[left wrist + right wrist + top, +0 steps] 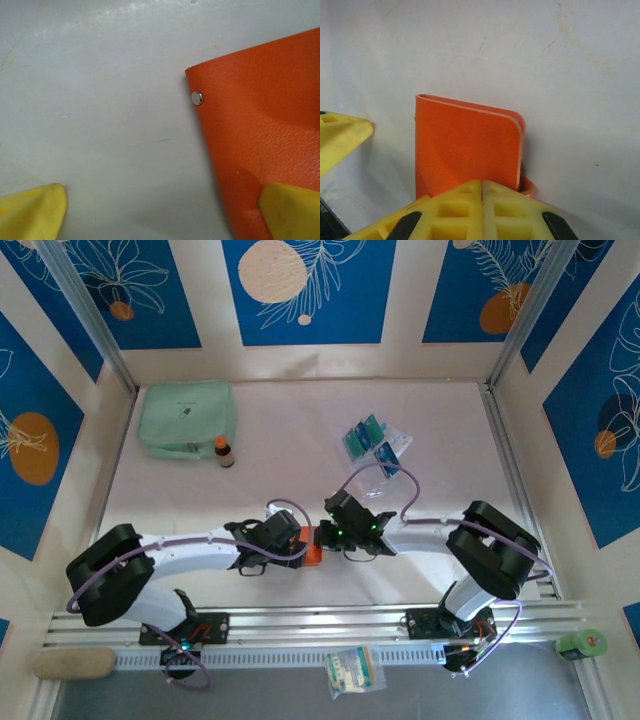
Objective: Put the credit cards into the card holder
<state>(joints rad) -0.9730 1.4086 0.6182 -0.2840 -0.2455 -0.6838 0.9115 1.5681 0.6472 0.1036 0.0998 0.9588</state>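
At the surface's (pixel 300 430) near edge, the right gripper (pixel 482 200), pressed together, is seemingly steadying the orange card holder (pixel 465 150) so the spread left gripper (pixel 160 215) can open it.

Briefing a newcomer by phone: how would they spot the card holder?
On the white table, look at the near side. Between the left tool and right tool sits the card holder: a small orange wallet with a metal snap, unlike the mint pouch and teal cards farther back.
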